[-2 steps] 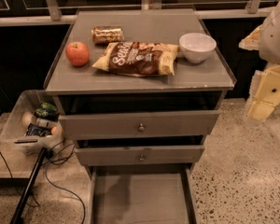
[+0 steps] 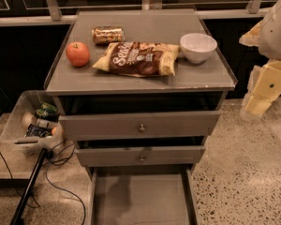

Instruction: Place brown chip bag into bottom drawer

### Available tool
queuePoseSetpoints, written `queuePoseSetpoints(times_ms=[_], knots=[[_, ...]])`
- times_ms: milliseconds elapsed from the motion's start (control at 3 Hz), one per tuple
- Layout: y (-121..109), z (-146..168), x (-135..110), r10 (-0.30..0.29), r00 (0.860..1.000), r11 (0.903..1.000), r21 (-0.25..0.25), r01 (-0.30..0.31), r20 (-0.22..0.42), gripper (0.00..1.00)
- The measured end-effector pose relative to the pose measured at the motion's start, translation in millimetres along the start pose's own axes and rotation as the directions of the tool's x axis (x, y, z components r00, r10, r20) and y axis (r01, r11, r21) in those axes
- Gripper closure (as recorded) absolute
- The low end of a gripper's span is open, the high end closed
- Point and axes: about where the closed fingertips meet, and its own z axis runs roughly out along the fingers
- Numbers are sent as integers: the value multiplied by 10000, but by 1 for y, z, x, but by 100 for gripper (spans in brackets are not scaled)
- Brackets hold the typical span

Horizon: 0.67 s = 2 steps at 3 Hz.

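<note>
The brown chip bag (image 2: pixel 138 58) lies flat on the cabinet top (image 2: pixel 145 27), between a red apple (image 2: pixel 77 54) and a white bowl (image 2: pixel 198 47). The bottom drawer (image 2: pixel 141 203) is pulled out at the foot of the cabinet, and its flat grey floor is bare. My gripper (image 2: pixel 254 108) hangs at the end of the cream arm (image 2: pixel 271 81) by the right edge of the view. It is to the right of the cabinet, above its top, well apart from the bag and holding nothing.
A small shiny gold-brown can (image 2: pixel 108 34) lies behind the bag. The two upper drawers (image 2: pixel 141 125) stand slightly open. A clear bin (image 2: pixel 30 123) with items and cables (image 2: pixel 56 172) sit on the floor at the left. Speckled floor lies on the right.
</note>
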Motion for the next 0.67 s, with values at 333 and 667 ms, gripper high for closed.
queuePoseSetpoints(times_ms=[333, 667], knots=[[-15, 8, -6, 471, 9972, 9988, 129, -479, 574, 0], [-23, 19, -11, 847, 9881, 9962, 86, -865, 1281, 0]])
